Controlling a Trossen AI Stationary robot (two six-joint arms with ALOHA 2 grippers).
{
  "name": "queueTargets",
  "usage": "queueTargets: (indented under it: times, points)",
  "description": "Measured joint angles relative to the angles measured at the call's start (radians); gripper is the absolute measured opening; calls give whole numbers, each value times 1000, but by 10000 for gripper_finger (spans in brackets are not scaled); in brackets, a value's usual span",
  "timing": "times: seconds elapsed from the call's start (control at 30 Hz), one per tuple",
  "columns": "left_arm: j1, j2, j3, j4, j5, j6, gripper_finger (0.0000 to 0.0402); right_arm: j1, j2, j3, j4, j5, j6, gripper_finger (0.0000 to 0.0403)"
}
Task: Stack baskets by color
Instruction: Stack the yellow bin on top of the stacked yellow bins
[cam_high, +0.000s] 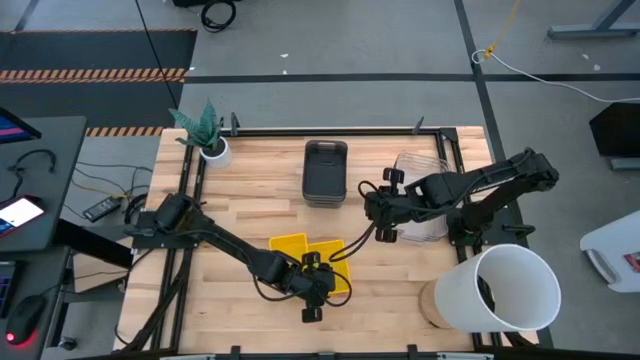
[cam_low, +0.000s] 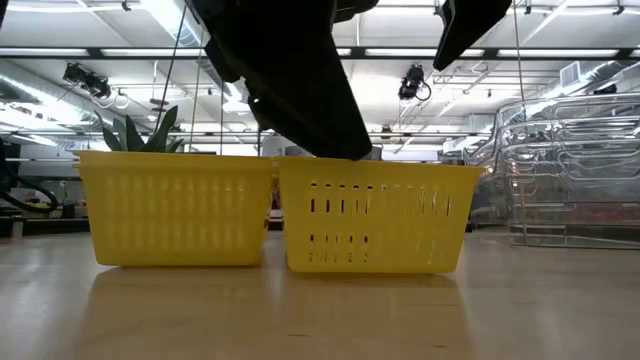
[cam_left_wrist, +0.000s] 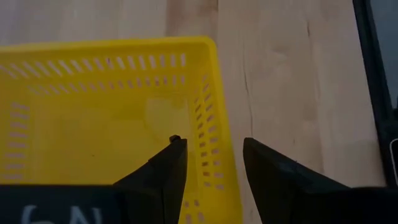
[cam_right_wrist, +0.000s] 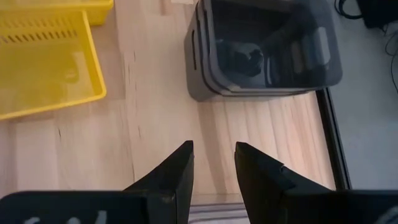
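Two yellow baskets (cam_low: 175, 205) (cam_low: 375, 215) stand side by side on the table near its front middle. My left gripper (cam_left_wrist: 212, 142) (cam_high: 318, 285) is open and slants down over the nearer basket (cam_high: 335, 275). One finger is inside it and one outside, either side of a side wall (cam_left_wrist: 217, 155), and I see no touch. A stack of dark grey baskets (cam_high: 325, 172) stands at the far middle, a stack of clear baskets (cam_high: 425, 195) to its right. My right gripper (cam_right_wrist: 214, 146) (cam_high: 378, 215) hovers open above bare wood between those stacks, with nothing in it.
A big white bucket (cam_high: 505, 290) stands at the table's near right corner. A small potted plant (cam_high: 210, 140) is at the far left. Bare wood lies between the yellow baskets and the dark grey stack (cam_right_wrist: 261, 50).
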Motion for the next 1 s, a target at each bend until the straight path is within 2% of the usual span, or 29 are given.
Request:
queueTargets:
  times: [0.17, 0.6, 0.77, 1.0]
  points:
    - [6, 0, 0, -10, -6, 48, 162, 1, 1, -2, -2, -14, 22, 122]
    - [5, 45, -2, -20, 29, 50, 155, 2, 1, -2, 6, -23, 37, 122]
    - [5, 45, -1, -46, 30, 68, 112, 11, 1, -2, 6, -27, 44, 122]
    - [10, 33, -1, -62, 22, 116, 22, 33, 2, -2, 5, -23, 44, 122]
